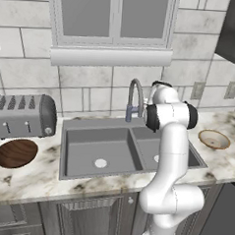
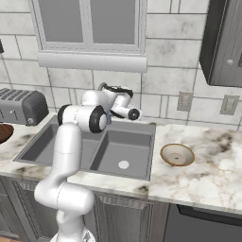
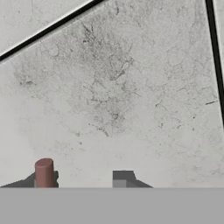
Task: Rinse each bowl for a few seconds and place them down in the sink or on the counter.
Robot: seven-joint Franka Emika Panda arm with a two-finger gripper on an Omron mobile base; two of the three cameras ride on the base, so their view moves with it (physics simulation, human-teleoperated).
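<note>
Pincer [image 3: 83,177] faces pale wall tile [image 3: 118,96], fingers apart and empty; no readable writing.

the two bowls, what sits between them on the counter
The sink with its tap, seen in the left base view, between the dark bowl and the tan bowl.

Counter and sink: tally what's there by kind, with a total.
Bowls: 2, a dark wood bowl left of the sink and a tan bowl right of it
Toasters: 1, toaster
Sink basins: 2, sink
Taps: 1, tap
Total: 6
</note>
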